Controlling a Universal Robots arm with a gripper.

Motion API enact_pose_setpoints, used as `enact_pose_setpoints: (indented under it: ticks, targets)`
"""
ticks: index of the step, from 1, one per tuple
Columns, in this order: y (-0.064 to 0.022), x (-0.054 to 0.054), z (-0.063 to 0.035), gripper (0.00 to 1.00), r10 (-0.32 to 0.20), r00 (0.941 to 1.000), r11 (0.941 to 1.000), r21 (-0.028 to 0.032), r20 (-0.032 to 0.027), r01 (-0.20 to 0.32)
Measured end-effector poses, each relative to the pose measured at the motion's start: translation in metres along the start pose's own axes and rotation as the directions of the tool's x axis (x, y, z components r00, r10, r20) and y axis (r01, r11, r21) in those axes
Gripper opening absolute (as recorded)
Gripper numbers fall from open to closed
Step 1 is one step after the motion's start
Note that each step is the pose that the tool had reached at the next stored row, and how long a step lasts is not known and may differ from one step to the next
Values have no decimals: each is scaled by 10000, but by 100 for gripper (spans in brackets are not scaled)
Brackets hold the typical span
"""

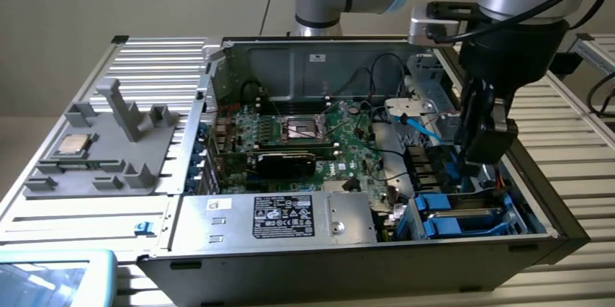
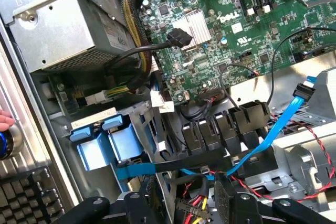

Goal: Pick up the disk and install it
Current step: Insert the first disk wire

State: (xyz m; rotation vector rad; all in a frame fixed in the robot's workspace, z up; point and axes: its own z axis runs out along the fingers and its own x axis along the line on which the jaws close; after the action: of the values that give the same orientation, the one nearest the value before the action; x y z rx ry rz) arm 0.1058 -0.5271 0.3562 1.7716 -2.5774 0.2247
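Note:
The disk (image 1: 464, 217) sits low in the drive cage at the case's front corner, on the exterior view's right. Its blue rails show there, and its face is mostly hidden by the cage. In the wrist view the disk (image 2: 107, 145) shows as two blue rail ends sticking out of the metal cage. My gripper (image 1: 477, 157) hangs just above and behind that cage, apart from the disk. In the wrist view my gripper (image 2: 189, 199) is open. Both black fingers (image 2: 227, 198) stand wide apart, with only loose cables behind the gap.
A silver power supply (image 1: 279, 217) with a black label fills the case's front. The motherboard (image 1: 307, 134) lies behind it. A blue flat cable (image 2: 273, 129) and red-black wires cross near my fingers. A grey fixture (image 1: 115, 148) holding a processor chip (image 1: 74, 145) stands outside, on the exterior view's left.

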Motion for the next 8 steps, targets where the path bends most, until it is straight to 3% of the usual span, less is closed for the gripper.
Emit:
enact_pose_setpoints:
  ticks: [8]
  targets:
    - [-63,32,-356,56,0,10000,10000,0,0,0]
